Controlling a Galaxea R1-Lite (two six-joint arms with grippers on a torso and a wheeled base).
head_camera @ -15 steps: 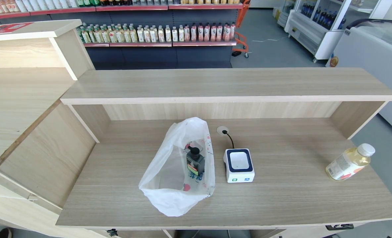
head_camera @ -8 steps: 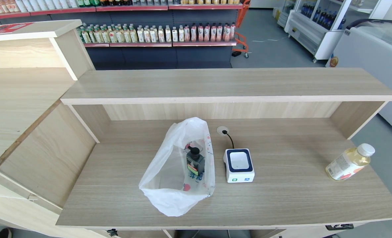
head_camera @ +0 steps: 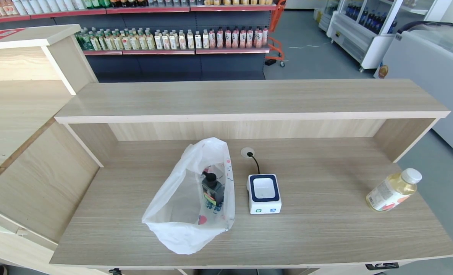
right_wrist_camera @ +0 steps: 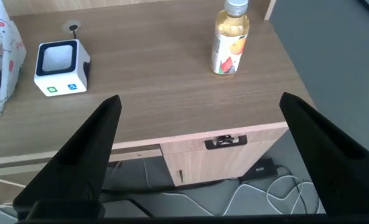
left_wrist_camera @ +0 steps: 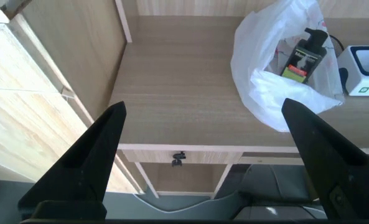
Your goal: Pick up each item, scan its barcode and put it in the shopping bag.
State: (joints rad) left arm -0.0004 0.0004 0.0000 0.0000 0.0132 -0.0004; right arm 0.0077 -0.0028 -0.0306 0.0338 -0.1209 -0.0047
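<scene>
A white plastic shopping bag (head_camera: 184,202) stands open on the wooden counter (head_camera: 325,229), with a dark pump bottle (head_camera: 212,188) inside it. Just to its right sits the white barcode scanner (head_camera: 264,193) with a dark-framed window. A bottle of yellow drink with a white cap (head_camera: 392,190) stands near the counter's right end. My left gripper (left_wrist_camera: 203,106) is open, high in front of the counter's edge, with the bag (left_wrist_camera: 277,74) ahead. My right gripper (right_wrist_camera: 200,98) is open too, before the counter edge, between the scanner (right_wrist_camera: 60,67) and the yellow bottle (right_wrist_camera: 229,38).
A raised ledge (head_camera: 249,99) runs along the counter's far side, with side walls at both ends. The scanner's cable goes into a hole (head_camera: 247,152) in the counter. Store shelves (head_camera: 173,40) and a freezer (head_camera: 432,68) stand beyond.
The whole head picture has shifted left and slightly down, so the camera has moved. The bag, scanner and bottle keep their places on the counter.
</scene>
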